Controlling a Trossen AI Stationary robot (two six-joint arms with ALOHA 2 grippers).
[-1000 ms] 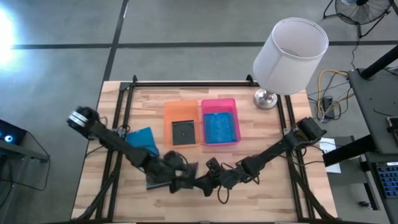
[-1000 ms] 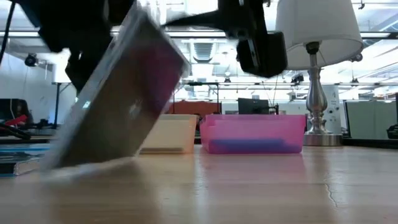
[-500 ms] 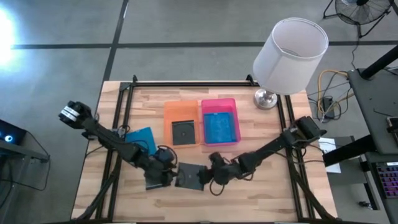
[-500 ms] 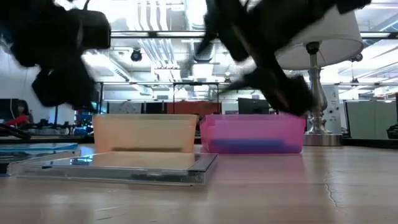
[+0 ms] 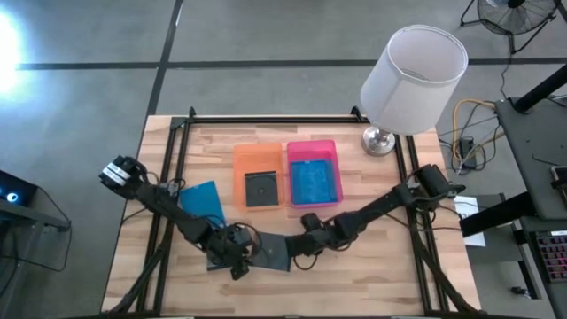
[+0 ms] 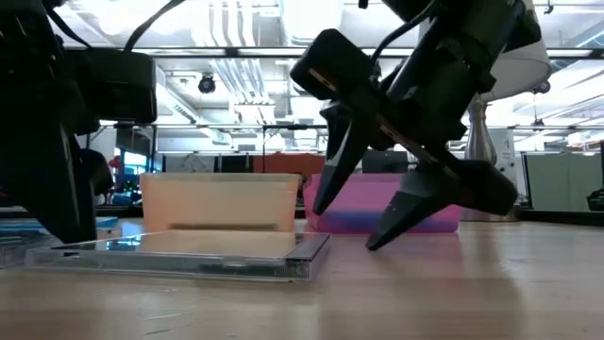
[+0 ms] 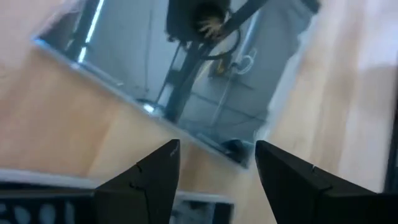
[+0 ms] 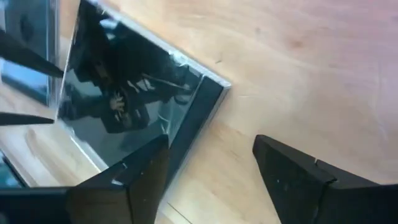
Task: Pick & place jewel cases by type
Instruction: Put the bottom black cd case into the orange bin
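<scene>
The sorting is sitting partway done, judging by how things are lying. A dark jewel case (image 5: 260,189) showing a disc is resting in the orange tray (image 5: 259,154), and a blue case (image 5: 314,182) is filling the pink tray (image 5: 312,148) beside it. Still outside the trays are a loose blue case (image 5: 202,198) near the table's (image 5: 372,266) left side and a clear grey case (image 5: 268,252) lying flat on the wood at the front, between the two arms. Another case edge seems to be showing just left of it, under the left arm, though how many are stacked there cannot be told.

The right end effector (image 5: 299,247) is hovering at the clear case's right edge, its arm stretching low across the table from the right rear. Its fingers (image 6: 342,161) are standing spread and angled down, tips just above the wood, gripping nothing; the right wrist view is showing the case corner (image 8: 211,87) between and ahead of them.

The left end effector (image 5: 237,258) is reaching in from the left, standing over the case's left edge with its fingers (image 7: 149,180) spread apart and pinching nothing. The likely next step is grasping this case for the orange tray.
</scene>
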